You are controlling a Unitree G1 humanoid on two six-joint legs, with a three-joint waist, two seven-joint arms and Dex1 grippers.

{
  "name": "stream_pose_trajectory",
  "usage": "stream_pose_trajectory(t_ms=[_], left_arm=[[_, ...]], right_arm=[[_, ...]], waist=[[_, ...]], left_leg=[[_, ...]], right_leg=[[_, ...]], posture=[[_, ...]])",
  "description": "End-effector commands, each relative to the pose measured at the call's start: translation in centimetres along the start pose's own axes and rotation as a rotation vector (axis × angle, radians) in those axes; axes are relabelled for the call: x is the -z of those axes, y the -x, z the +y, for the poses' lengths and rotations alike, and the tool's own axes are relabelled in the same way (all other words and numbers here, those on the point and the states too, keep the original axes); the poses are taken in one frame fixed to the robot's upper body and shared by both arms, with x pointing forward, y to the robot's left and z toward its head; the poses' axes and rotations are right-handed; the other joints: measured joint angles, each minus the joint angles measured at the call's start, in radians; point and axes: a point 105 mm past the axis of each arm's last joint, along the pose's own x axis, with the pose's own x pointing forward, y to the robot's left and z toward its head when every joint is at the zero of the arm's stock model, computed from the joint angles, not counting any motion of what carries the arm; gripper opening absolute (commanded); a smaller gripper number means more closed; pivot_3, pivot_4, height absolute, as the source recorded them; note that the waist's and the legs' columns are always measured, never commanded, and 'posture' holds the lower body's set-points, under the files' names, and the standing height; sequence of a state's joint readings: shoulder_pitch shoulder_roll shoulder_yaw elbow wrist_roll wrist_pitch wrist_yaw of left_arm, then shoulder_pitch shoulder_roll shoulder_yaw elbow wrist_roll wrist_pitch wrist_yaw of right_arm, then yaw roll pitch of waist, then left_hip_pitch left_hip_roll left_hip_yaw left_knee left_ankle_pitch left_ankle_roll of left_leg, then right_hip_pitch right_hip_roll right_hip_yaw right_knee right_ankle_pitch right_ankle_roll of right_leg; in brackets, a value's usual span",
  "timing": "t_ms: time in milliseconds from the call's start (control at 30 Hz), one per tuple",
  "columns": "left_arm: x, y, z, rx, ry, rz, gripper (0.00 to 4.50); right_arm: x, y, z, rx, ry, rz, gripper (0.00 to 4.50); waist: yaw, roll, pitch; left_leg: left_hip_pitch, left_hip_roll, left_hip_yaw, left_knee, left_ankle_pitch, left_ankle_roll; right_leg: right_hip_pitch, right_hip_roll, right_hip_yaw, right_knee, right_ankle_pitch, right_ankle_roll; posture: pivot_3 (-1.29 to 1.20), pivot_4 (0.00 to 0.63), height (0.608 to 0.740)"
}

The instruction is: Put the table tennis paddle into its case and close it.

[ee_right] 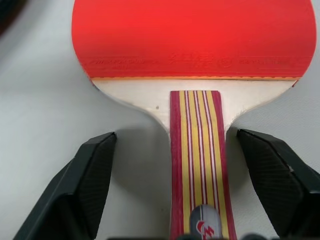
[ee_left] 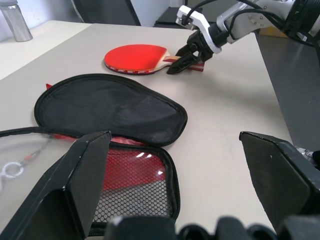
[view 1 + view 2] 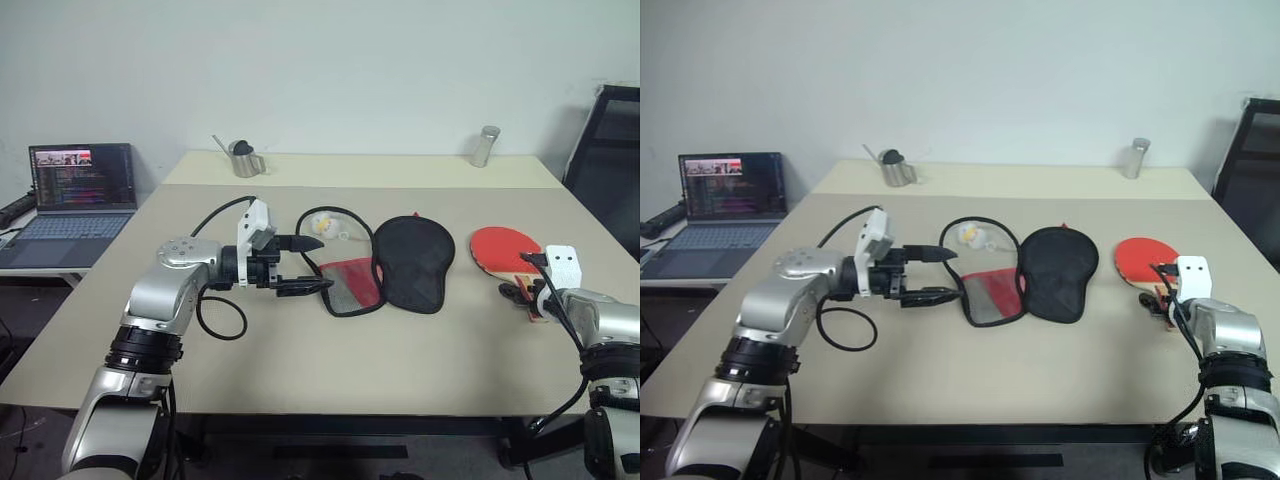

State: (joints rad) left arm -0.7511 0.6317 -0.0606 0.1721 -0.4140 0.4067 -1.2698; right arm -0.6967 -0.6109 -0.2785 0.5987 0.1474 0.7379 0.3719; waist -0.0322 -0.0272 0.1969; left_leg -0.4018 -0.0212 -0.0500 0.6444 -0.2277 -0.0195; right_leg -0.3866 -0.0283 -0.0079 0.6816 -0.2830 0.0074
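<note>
A plain pale wall (image 3: 330,70) closes the room behind a broad beige table (image 3: 330,350). An open laptop (image 3: 80,195) (screen lit) sits on a lower desk off the table's left side, and a dark chair (image 3: 605,150) stands at the far right. A small metal jug (image 3: 243,158) and a metal cylinder (image 3: 485,146) stand near the table's far edge.

Table tennis paddle (image 3: 503,249) lying flat on the worktop (image 3: 300,370), red rubber face up, striped wooden handle pointing toward the near edge, case (image 3: 385,266) well apart to its left, unzipped and spread open, black side beside red mesh-pocketed half
</note>
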Motion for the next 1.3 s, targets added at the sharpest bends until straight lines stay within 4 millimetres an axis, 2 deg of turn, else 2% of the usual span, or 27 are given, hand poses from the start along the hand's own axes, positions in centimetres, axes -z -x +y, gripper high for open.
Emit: stream_pose_trajectory(t_ms=[33,167,233,500,667,733,867,1067,1167,1300], left_arm=[[-0.7,1.3,0.7,-0.062,-0.035,-0.009,4.5],[0.1,2.8,1.0,-0.119,-0.018,0.018,4.5],[0.6,3.5,0.9,-0.137,-0.009,0.033,4.5],[0.8,4.1,0.6,-0.167,-0.01,0.039,4.5],[0.8,4.0,0.5,-0.17,-0.011,0.04,4.5],[0.8,3.9,0.5,-0.168,-0.012,0.039,4.5],[0.7,3.6,0.5,-0.162,-0.015,0.034,4.5],[0.5,3.2,0.6,-0.153,-0.03,0.03,4.5],[0.3,3.2,0.5,-0.151,-0.031,0.022,4.5],[0.2,3.2,0.4,-0.146,-0.03,0.012,4.5]], right_arm=[[-0.2,-0.4,-0.2,0.023,-0.053,-0.021,3.06],[-1.2,-0.2,-0.1,0.032,-0.071,-0.06,1.65],[-2.1,0.1,0.3,0.021,-0.066,-0.087,1.15],[-5.8,2.3,2.1,-0.022,-0.055,-0.195,1.13],[-8.6,4.7,5.9,-0.076,-0.046,-0.284,1.13],[-8.6,5.1,7.6,-0.099,-0.065,-0.289,1.13],[-7.6,5.4,12.5,-0.18,-0.095,-0.263,1.13],[-6.8,5.4,17.0,-0.247,-0.13,-0.249,1.13],[-5.8,5.0,18.5,-0.261,-0.131,-0.222,1.13],[-5.2,3.9,18.7,-0.235,-0.132,-0.208,1.13]], waist=[[-0.001,0.0,0.0],[-0.004,0.0,0.0],[-0.005,0.0,0.0],[0.001,0.002,0.001],[-0.001,0.002,0.001],[-0.001,0.002,0.001],[-0.001,0.002,0.001],[0.004,0.003,0.002],[0.003,0.003,0.002],[0.003,0.003,0.002]], left_leg=[[0.0,0.0,0.0,0.0,0.0,0.0],[0.001,0.001,0.0,-0.001,0.0,0.0],[0.001,0.001,0.001,0.0,0.0,0.0],[-0.002,0.001,0.0,-0.001,0.0,0.0],[-0.003,0.001,0.0,-0.002,0.0,0.0],[-0.003,0.001,0.0,-0.002,0.0,0.0],[-0.003,0.001,-0.001,-0.001,0.0,0.0],[-0.004,0.0,-0.001,-0.001,0.0,0.0],[-0.004,0.0,-0.001,-0.001,0.0,0.0],[-0.004,0.0,-0.001,-0.001,0.0,0.0]], right_leg=[[0.0,0.0,0.0,0.0,0.0,0.0],[0.0,0.001,0.001,0.0,0.0,0.0],[0.0,0.001,0.001,0.0,0.0,0.0],[-0.003,0.001,0.001,0.0,0.0,0.0],[-0.003,0.001,0.001,-0.001,0.0,0.0],[-0.003,0.001,0.0,0.0,0.0,0.0],[-0.004,0.001,0.0,0.0,0.0,0.0],[-0.005,0.0,0.0,0.0,0.0,0.0],[-0.005,0.0,0.0,0.0,0.0,0.0],[-0.005,0.0,0.0,0.0,0.0,0.0]], posture=[[0.0,0.15,0.74],[0.0,0.15,0.74],[0.0,0.15,0.74],[0.0,0.15,0.74],[0.0,0.15,0.74],[0.0,0.15,0.74],[0.0,0.15,0.74],[0.0,0.15,0.74],[0.0,0.15,0.74],[0.0,0.15,0.74]])
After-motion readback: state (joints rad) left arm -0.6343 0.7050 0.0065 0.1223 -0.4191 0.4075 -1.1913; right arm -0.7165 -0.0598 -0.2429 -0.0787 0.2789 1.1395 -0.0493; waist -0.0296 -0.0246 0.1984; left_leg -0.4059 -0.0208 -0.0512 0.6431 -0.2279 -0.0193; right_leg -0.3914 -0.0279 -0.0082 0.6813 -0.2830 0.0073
